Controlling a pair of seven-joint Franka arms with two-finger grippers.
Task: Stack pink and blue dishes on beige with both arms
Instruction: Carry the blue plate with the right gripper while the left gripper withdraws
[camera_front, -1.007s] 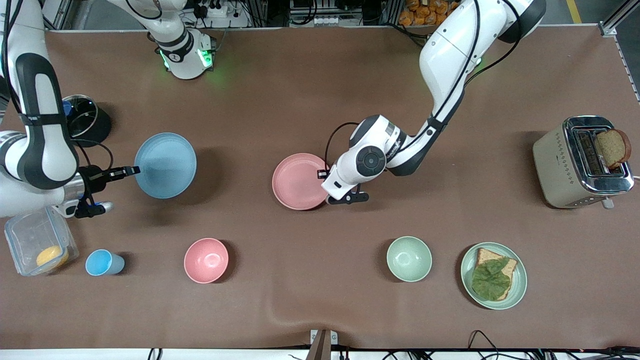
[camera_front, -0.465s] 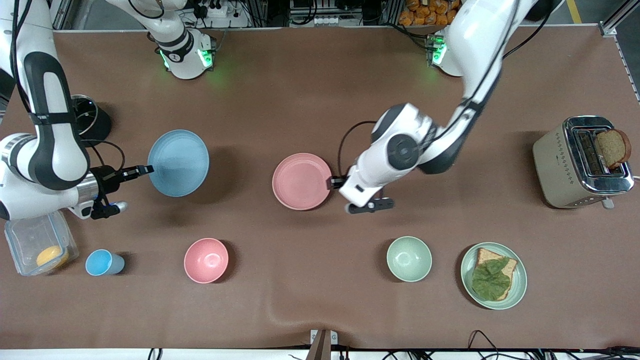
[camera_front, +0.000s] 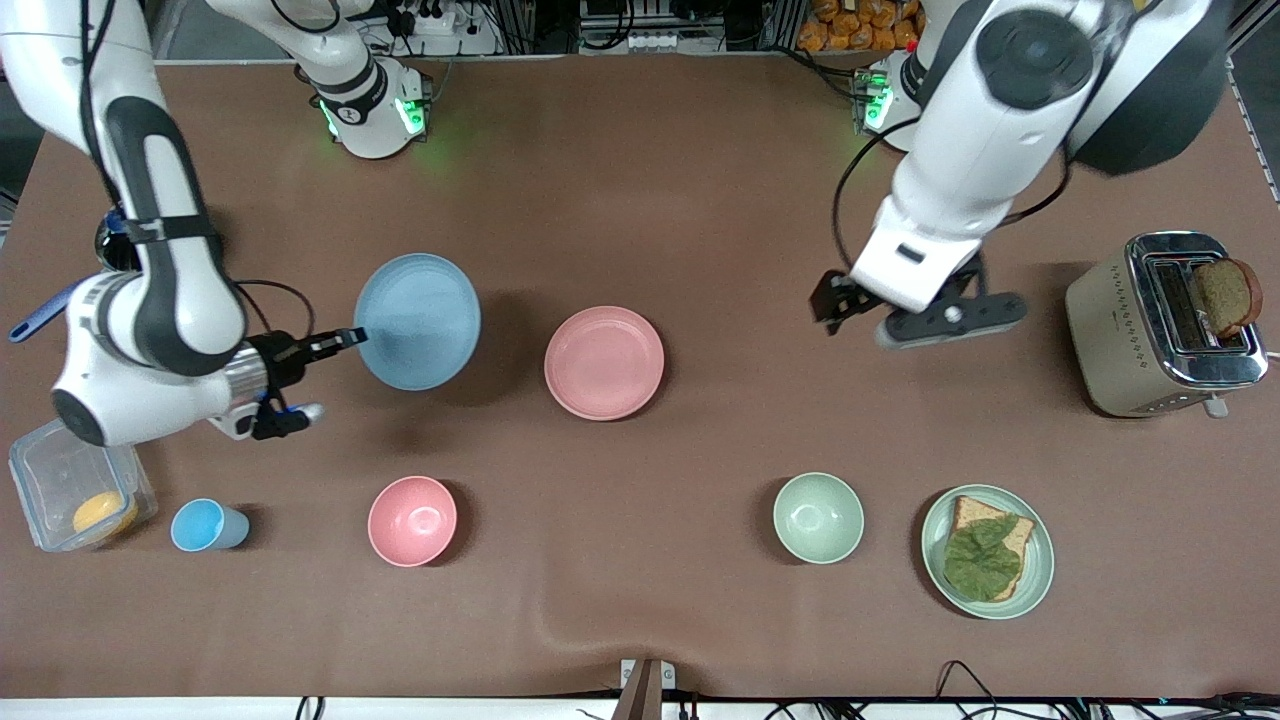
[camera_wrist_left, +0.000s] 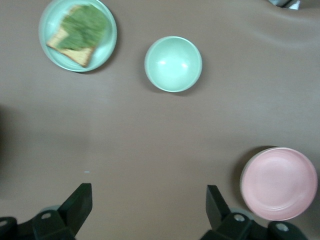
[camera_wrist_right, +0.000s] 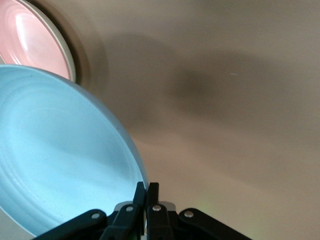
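Brown table (camera_front: 640, 180) bears: pink plate (camera_front: 604, 362), 2 bowls, blue cup (camera_front: 207, 526), toast plate (camera_front: 987, 551), toaster (camera_front: 1160, 325), plastic container (camera_front: 75, 495).

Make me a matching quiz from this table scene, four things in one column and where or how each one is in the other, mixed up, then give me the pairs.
Things:
1. blue plate
2. pink plate
3. right gripper
4. left gripper

States:
A. open, holding nothing, up over bare table between the pink plate and the toaster
B. lying flat on the table, nobody touching it
C. carried in the air by its rim
D. shut on the rim of a plate

Pairs: 1-C, 2-B, 3-D, 4-A
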